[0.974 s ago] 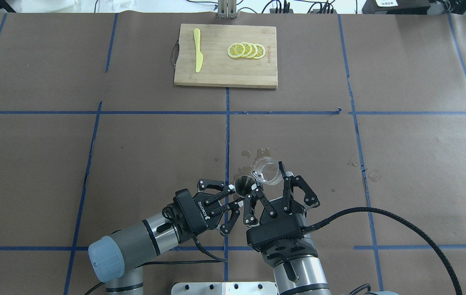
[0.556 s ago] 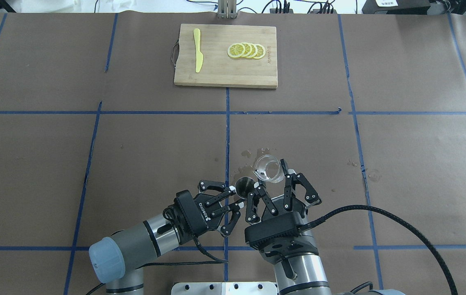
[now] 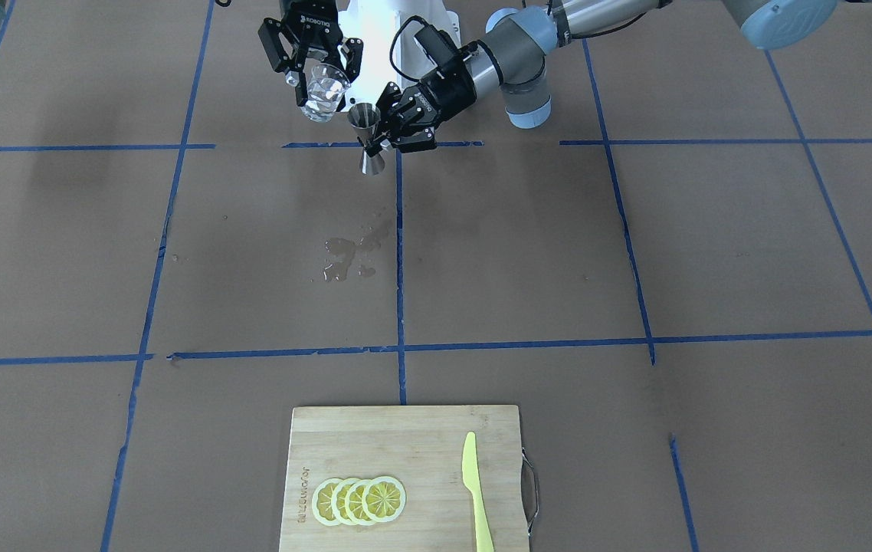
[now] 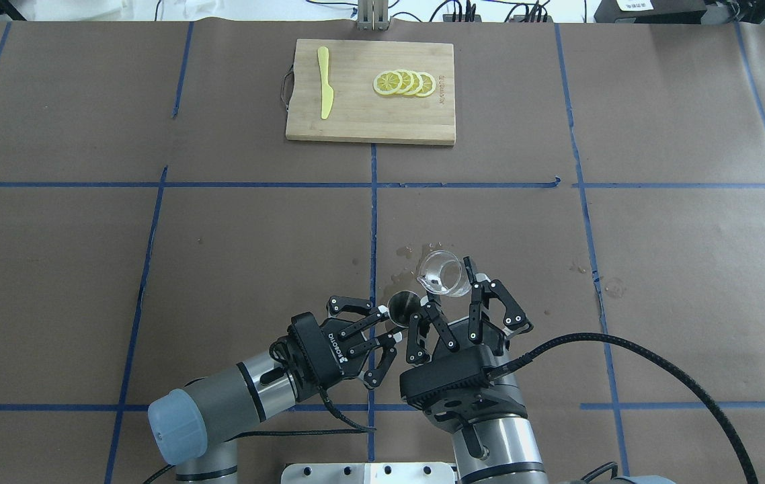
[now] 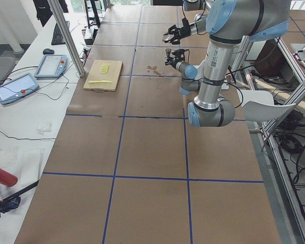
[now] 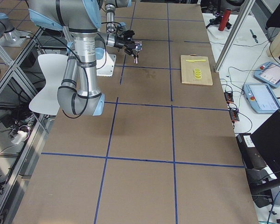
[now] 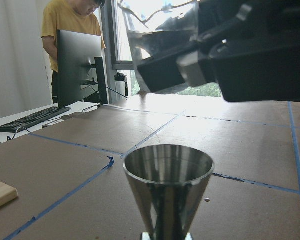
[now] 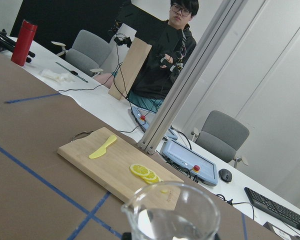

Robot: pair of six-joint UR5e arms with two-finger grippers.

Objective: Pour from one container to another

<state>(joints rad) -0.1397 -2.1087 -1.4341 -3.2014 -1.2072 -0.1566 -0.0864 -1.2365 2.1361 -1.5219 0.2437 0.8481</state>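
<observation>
My left gripper (image 4: 390,321) is shut on the waist of the steel jigger (image 4: 403,304), which it holds upright above the table. In the front view the jigger (image 3: 367,138) hangs clear of the paper. My right gripper (image 4: 451,288) is shut on the clear glass cup (image 4: 445,273), just right of the jigger and beyond it, slightly tilted. In the front view the cup (image 3: 322,93) sits a bit higher than the jigger's mouth. The left wrist view shows the jigger's open cone (image 7: 168,172) with the cup (image 7: 160,35) above it. The cup's rim (image 8: 172,210) fills the bottom of the right wrist view.
A wet spill (image 4: 413,259) marks the paper under the cup. At the far side lies a wooden cutting board (image 4: 355,124) with a yellow knife (image 4: 324,82) and lemon slices (image 4: 404,83). Operators stand beyond the table's far edge.
The right gripper has drawn the glass cup slightly away from the jigger, toward the far right. The left gripper and jigger have hardly moved.
</observation>
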